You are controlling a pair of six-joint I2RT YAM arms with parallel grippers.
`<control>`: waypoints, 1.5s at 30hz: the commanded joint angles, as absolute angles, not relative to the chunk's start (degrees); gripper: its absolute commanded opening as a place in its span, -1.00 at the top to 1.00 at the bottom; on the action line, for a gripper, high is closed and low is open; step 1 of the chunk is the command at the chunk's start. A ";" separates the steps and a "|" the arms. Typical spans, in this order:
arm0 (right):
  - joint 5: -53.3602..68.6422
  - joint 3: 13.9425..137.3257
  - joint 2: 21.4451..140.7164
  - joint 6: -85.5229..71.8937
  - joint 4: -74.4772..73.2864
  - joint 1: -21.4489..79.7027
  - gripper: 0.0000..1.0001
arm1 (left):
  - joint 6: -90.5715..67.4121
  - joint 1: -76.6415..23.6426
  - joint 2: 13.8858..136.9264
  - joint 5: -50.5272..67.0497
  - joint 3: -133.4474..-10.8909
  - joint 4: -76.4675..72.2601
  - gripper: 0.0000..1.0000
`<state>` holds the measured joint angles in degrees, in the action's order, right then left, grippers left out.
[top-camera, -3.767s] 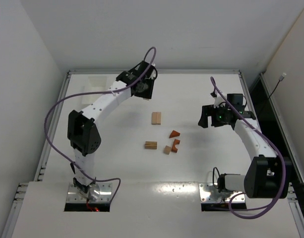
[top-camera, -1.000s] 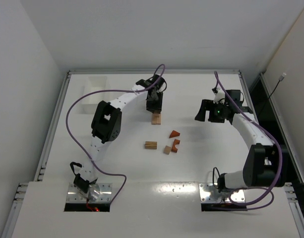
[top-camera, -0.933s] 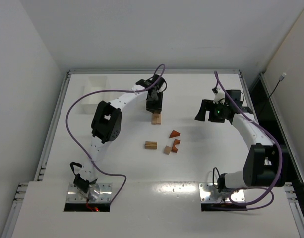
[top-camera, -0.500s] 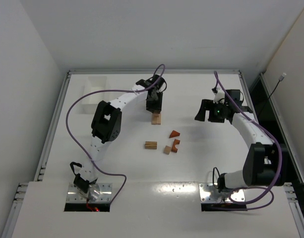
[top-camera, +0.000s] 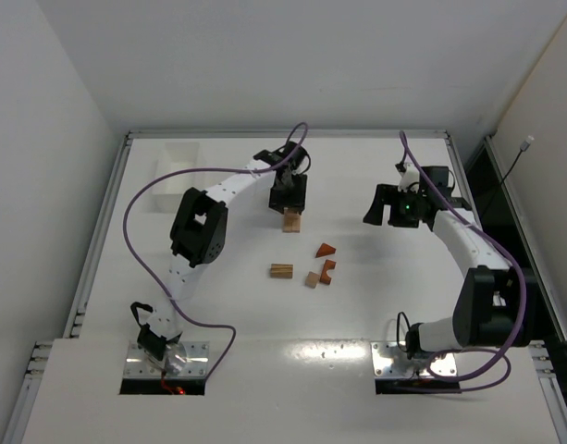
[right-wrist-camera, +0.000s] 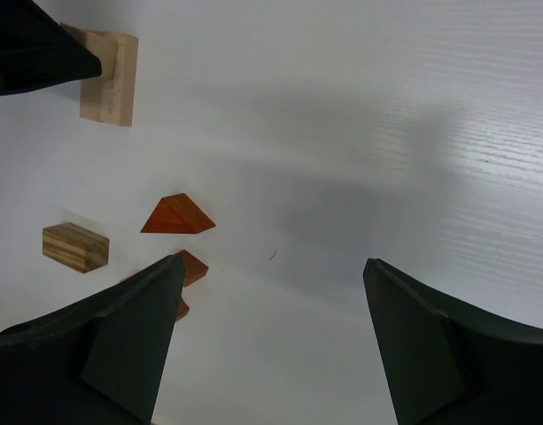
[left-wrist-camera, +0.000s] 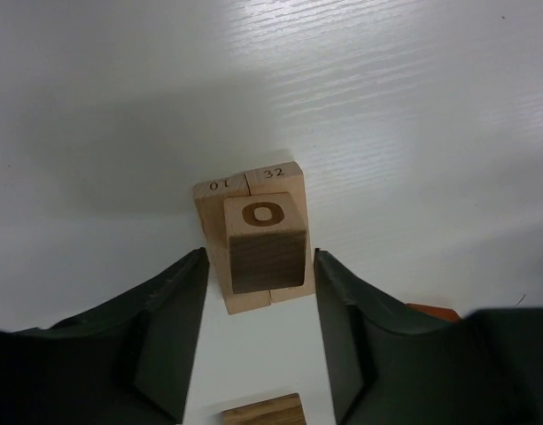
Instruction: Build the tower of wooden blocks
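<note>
The tower (top-camera: 291, 222) is two light tan bars (left-wrist-camera: 250, 184) lying side by side with a darker cube marked "O" (left-wrist-camera: 264, 239) on top. My left gripper (left-wrist-camera: 260, 266) is open right above it, a finger on each side of the cube with a small gap to it; it also shows in the top view (top-camera: 289, 203). Loose blocks lie nearer: a striped tan bar (top-camera: 281, 270), a red wedge (top-camera: 326, 250), a red notched piece (top-camera: 328, 269) and a small tan cube (top-camera: 312, 279). My right gripper (top-camera: 391, 211) is open and empty, above bare table to the right (right-wrist-camera: 271, 274).
A white rectangular tray (top-camera: 175, 169) stands at the back left. The raised table rim (top-camera: 283, 134) runs along the far side. The right wrist view shows the tan base (right-wrist-camera: 109, 78), the wedge (right-wrist-camera: 177, 217) and the striped bar (right-wrist-camera: 74, 247).
My left arm came down to the tan bars. Its jaws have spread in the last half second, leaving the cube on the bars. The right arm has barely moved.
</note>
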<state>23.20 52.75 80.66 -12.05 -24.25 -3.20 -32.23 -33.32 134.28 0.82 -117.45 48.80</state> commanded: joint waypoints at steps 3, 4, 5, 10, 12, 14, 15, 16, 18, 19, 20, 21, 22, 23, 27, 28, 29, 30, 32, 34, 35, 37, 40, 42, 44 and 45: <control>23.91 55.02 81.21 -12.57 -22.41 -2.90 -0.60 | -33.05 -33.31 135.35 1.05 -117.25 48.34 -0.29; 23.91 55.02 81.21 -12.05 -22.41 -2.90 -0.60 | -33.05 -33.31 135.35 1.05 -117.25 48.34 -0.33; 23.91 55.02 81.21 -12.04 -22.41 -2.90 -0.60 | -33.05 -33.31 135.35 1.58 -117.25 48.34 -0.41; 23.91 54.41 81.21 -11.51 -22.41 -2.90 -0.60 | -30.24 -33.31 132.55 6.66 -117.86 45.54 -0.79; 23.91 53.88 80.68 -10.90 -22.41 -2.90 -0.60 | -28.40 -33.31 130.44 8.08 -117.86 44.22 -1.00; 23.38 53.88 80.68 -8.62 -22.41 -2.20 -0.60 | -28.39 -33.31 127.37 7.56 -117.25 42.28 -1.00; 23.38 53.88 80.16 -7.74 -22.41 -2.20 -0.60 | -27.78 -33.31 126.14 7.04 -117.25 41.32 -1.00; 22.16 53.88 80.16 -5.91 -22.93 -1.50 -0.63 | -27.77 -33.31 124.82 6.34 -116.64 40.09 -1.00; 20.92 54.40 80.16 -3.35 -23.72 -0.62 -0.67 | -27.25 -33.31 122.18 3.44 -116.63 38.77 -1.00; 19.87 54.40 80.16 -1.86 -23.73 0.43 -0.67 | -26.46 -33.31 119.56 2.64 -116.63 38.15 -1.00; 19.86 54.40 80.16 0.94 -24.69 0.96 -0.75 | -26.46 -33.31 118.14 0.20 -116.11 37.19 -1.00; 19.25 55.01 80.16 2.36 -25.74 1.58 -0.75 | -25.85 -33.31 116.73 -0.87 -115.32 36.66 -1.00; 19.25 55.80 80.16 3.85 -26.36 2.63 -0.78 | -25.84 -33.31 115.41 -1.84 -115.31 36.65 -1.00; 18.38 56.33 80.16 6.13 -26.89 3.25 -0.78 | -25.84 -33.31 112.88 -3.85 -114.53 35.95 -1.00; 17.14 58.54 77.70 10.54 -28.65 6.06 -0.81 | -27.86 -30.51 108.11 -6.59 -111.97 35.42 -1.00; 16.62 58.54 77.00 11.42 -28.65 7.20 -0.81 | -27.86 -28.93 108.11 -6.59 -111.97 35.94 -1.00; 16.61 58.54 76.21 12.21 -29.35 7.90 -0.81 | -28.38 -27.96 107.41 -7.37 -111.97 36.56 -1.00; 16.61 58.01 74.64 13.61 -29.36 8.61 -0.81 | -28.39 -26.99 107.40 -7.38 -111.97 37.87 -1.00; 16.61 57.31 73.22 14.94 -31.02 10.53 -0.81 | -29.09 -23.92 106.62 -7.38 -110.93 38.50 -1.00; 16.61 56.69 71.55 16.95 -33.12 11.95 -0.81 | -27.43 -21.98 104.86 -8.69 -107.59 37.27 -1.00; 16.61 56.17 71.54 17.83 -34.00 13.52 -0.77 | -26.29 -21.28 104.85 -9.31 -106.88 37.27 -1.00; 16.61 56.16 71.02 20.91 -36.20 15.11 -0.77 | -25.58 -19.70 104.24 -9.32 -105.04 37.87 -1.00; 16.61 58.35 71.71 24.69 -41.56 17.75 -0.80 | -25.05 -16.09 103.19 -8.53 -102.75 38.58 -1.00; 16.61 59.93 72.68 26.97 -46.04 19.06 -0.83 | -25.05 -14.16 102.57 -7.82 -101.43 38.06 -1.00; 16.61 61.17 73.56 28.29 -49.37 19.68 -0.80 | -25.05 -13.45 102.04 -7.82 -100.82 38.06 -1.00; 17.13 61.17 74.17 29.17 -50.26 20.30 -0.74 | -24.53 -13.45 101.34 -7.82 -100.81 38.06 -1.00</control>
<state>16.60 57.95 73.01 24.08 -44.36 19.09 -25.76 -14.35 105.73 -8.16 -100.82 39.09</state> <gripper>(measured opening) 0.884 0.996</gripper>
